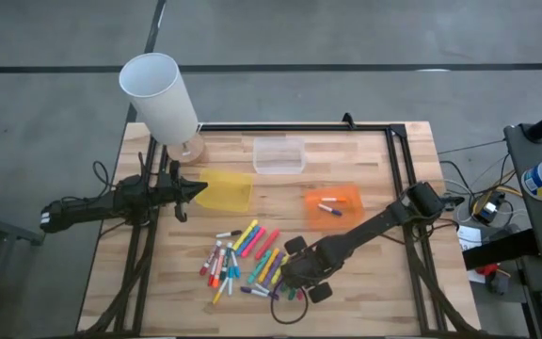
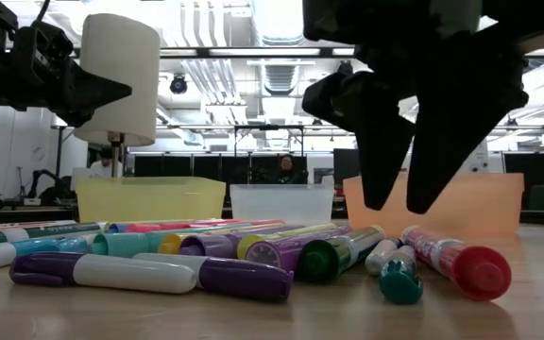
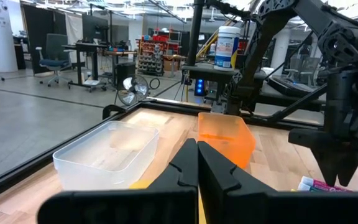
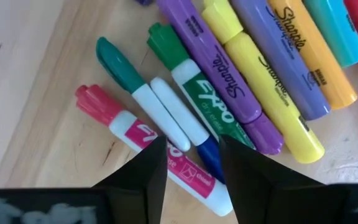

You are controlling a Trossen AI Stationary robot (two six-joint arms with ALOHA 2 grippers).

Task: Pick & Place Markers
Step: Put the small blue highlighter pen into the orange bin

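The markers [image 1: 245, 258] lie in a loose pile on the wooden table's near middle; two more markers lie in the orange tray [image 1: 348, 194]. My right gripper [image 1: 288, 281] hangs open just above the pile's right end, fingers pointing down. In the right wrist view the right gripper [image 4: 191, 152] stands over a blue marker [image 4: 211, 154], between a red-capped one [image 4: 126, 127] and a green one [image 4: 194, 87]. The low view shows the right gripper [image 2: 399, 203] clear of the markers [image 2: 253, 260]. My left gripper [image 1: 198, 191] [image 3: 197, 158] waits shut and level at the yellow tray's [image 1: 231, 192] left edge.
A clear tray [image 1: 278, 168] sits at the far middle, and the yellow tray and the orange tray lie between it and the pile. A tall white cylinder [image 1: 161, 94] on a stand rises at the far left corner. A black frame rail [image 1: 398, 169] runs along the table's sides.
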